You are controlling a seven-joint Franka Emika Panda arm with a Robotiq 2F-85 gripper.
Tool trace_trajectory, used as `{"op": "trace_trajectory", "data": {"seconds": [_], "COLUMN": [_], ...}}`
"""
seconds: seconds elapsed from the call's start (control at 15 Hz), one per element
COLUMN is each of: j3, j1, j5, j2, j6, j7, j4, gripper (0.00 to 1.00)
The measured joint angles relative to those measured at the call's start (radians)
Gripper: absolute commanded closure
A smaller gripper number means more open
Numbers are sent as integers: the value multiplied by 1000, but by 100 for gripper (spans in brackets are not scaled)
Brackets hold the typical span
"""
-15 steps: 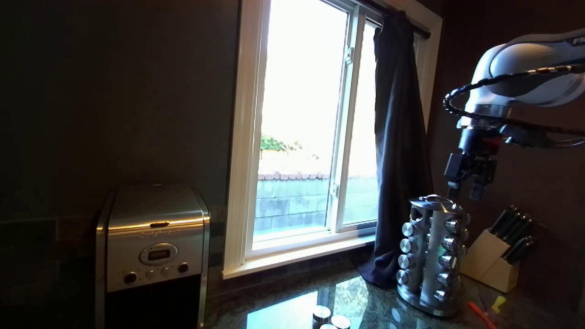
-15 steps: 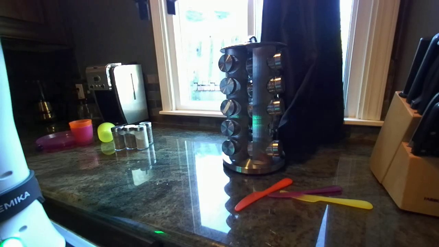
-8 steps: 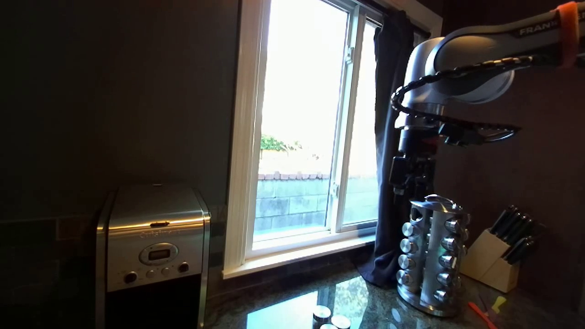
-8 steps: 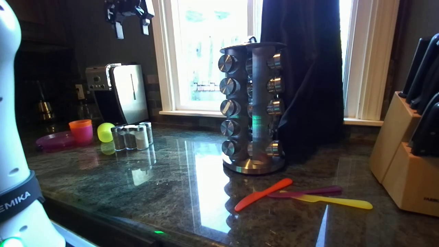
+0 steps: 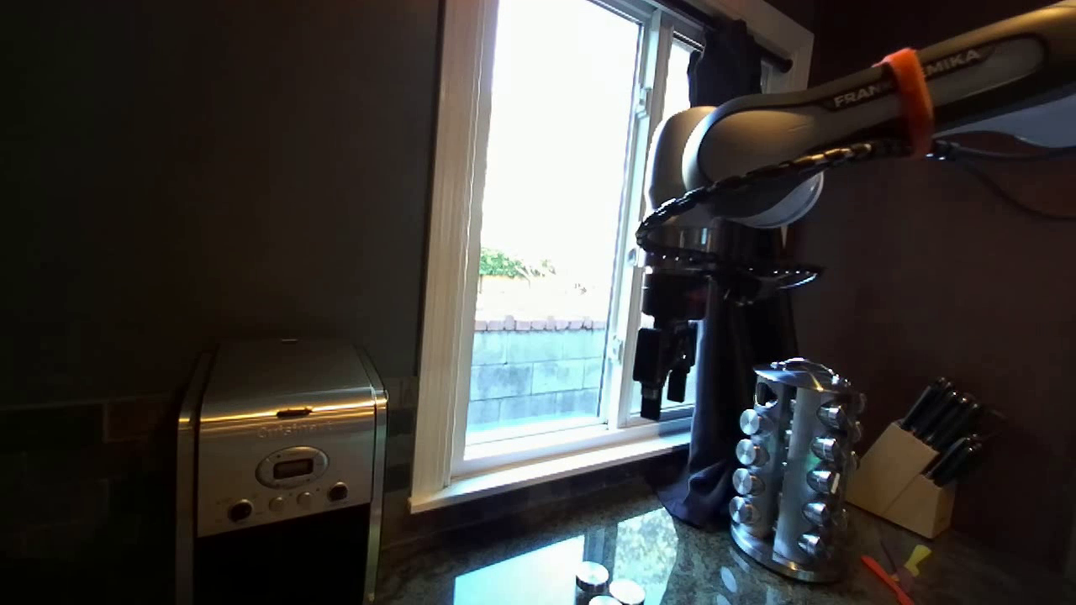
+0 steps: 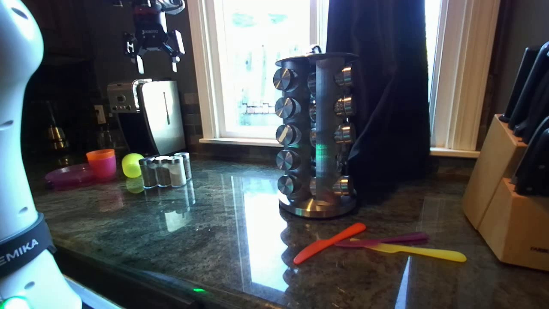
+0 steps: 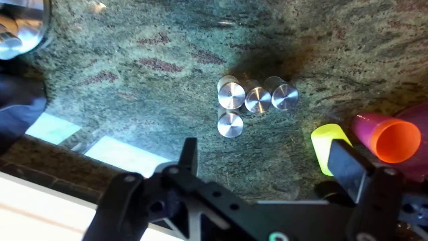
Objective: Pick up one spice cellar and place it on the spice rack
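The spice cellars are small cylindrical jars with silver caps, several standing in a cluster on the counter. They show in an exterior view, in an exterior view by their caps only, and in the wrist view. The spice rack is a tall silver carousel holding rows of capped jars, in both exterior views; its edge shows in the wrist view's top left corner. My gripper is open and empty, pointing down high above the cluster. It also shows in an exterior view and the wrist view.
A yellow cup, pink and orange cups and a purple plate stand beside the cellars. A coffee maker stands behind. Plastic knives lie before the rack; a knife block stands beyond it. A dark curtain hangs behind.
My gripper has moved away from above the rack toward the cellars and has come lower. It stays open. The cellars and rack have not moved.
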Motion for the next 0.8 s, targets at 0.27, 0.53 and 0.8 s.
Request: {"op": "trace_trajectory", "data": {"seconds": [0.27, 0.53, 0.8], "j3": [1, 0, 0], "j1": [14, 12, 12], "j5": [19, 19, 18], "j2": [148, 249, 255], "j6": [10, 4, -10], "j7": [-25, -17, -16], "j4": [62, 96, 110], "gripper": [0, 0, 0]}}
